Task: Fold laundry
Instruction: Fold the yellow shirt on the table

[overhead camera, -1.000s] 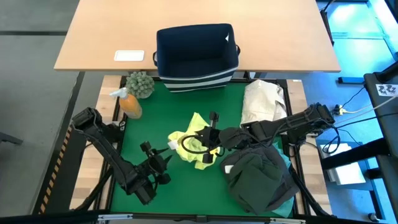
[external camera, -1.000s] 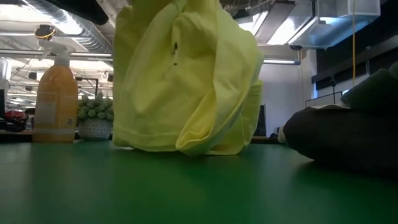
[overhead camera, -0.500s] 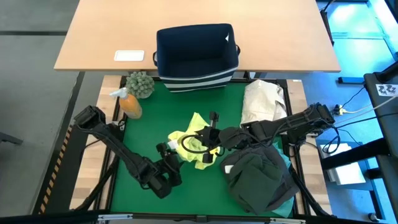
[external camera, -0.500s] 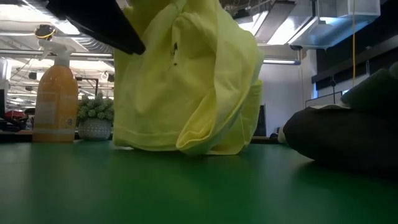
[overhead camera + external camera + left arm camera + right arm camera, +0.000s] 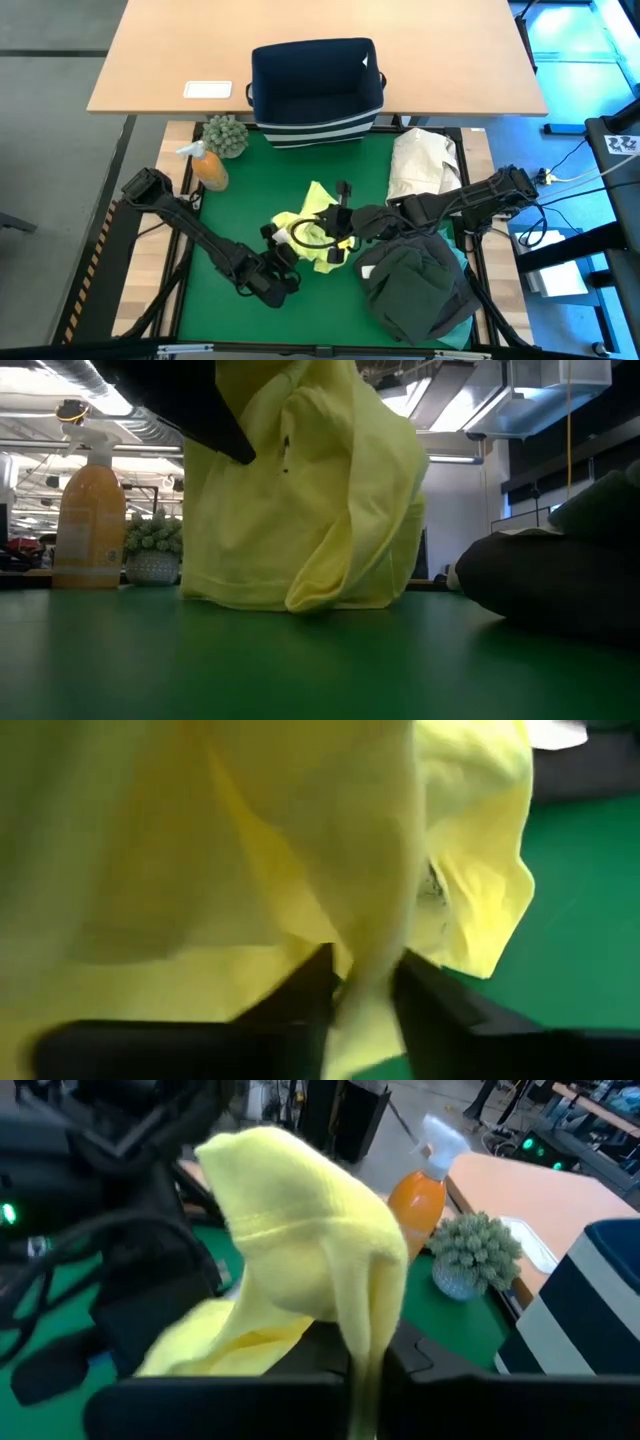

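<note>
Your green tabletop (image 5: 230,200) sits before a wooden desk holding a navy bin (image 5: 318,78), with an orange spray bottle (image 5: 208,168) and small plant (image 5: 226,135) at its far-left corner. The yellow-green shirt (image 5: 312,222) is bunched mid-mat, the dark garment pile (image 5: 415,290) and cream bundle (image 5: 422,165) crowding the right side. Both the left gripper (image 5: 282,250) and right gripper (image 5: 322,228) have fingers clamped on the shirt.

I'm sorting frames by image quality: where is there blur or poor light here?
Left wrist view: the yellow-green shirt fills the frame, soft and out of focus. Right wrist view: spray bottle and plant look blurred. Low view: a dark arm sits in silhouette against the ceiling lights. High view: evenly lit, sharp.
</note>
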Tool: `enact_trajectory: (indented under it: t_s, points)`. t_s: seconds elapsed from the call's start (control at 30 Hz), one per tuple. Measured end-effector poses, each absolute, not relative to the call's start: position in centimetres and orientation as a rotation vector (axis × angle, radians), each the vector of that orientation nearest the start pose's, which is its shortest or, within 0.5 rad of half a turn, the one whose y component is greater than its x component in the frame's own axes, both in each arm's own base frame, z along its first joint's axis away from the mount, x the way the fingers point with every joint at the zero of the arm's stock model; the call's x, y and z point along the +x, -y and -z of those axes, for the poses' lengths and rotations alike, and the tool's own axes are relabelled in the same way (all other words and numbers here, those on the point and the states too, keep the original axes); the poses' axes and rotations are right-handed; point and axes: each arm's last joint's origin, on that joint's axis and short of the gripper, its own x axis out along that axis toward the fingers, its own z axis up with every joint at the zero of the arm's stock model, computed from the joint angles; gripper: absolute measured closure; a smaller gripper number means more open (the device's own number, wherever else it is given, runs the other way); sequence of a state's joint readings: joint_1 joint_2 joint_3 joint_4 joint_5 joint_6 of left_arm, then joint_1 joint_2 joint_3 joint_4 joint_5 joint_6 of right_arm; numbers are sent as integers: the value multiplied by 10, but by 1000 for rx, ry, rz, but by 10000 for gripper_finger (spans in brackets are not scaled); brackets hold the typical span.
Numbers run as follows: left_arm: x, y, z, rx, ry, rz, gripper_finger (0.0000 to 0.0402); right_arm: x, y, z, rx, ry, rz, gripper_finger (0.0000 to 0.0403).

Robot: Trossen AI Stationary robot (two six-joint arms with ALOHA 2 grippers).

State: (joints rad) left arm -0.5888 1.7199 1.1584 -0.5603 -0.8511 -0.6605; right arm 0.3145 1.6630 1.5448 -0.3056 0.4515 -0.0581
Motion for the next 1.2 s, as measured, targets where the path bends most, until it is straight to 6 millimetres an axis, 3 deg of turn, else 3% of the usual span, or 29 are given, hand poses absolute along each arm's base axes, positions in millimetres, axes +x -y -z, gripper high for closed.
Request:
enact_trajectory:
  t_s: [0.1,0.2,0.5,0.73,1.0,1.2]
  points:
    - [292,169,-207,148,-716,-472,381,363,-105,-354,-236,-446,127,378]
    - [290,168,-209,168,-728,-461,394,360,-103,-349,-268,-506,152,377]
    - [267,164,-239,179,-665,-498,399,344,-94,-331,-390,-745,266,370]
    - [253,157,-256,193,-631,-522,400,326,-87,-328,-419,-867,357,329]
    - [245,148,-271,208,-595,-547,401,311,-81,-339,-408,-864,423,264]
    - [236,142,-287,214,-580,-518,401,307,-80,-345,-394,-841,421,249]
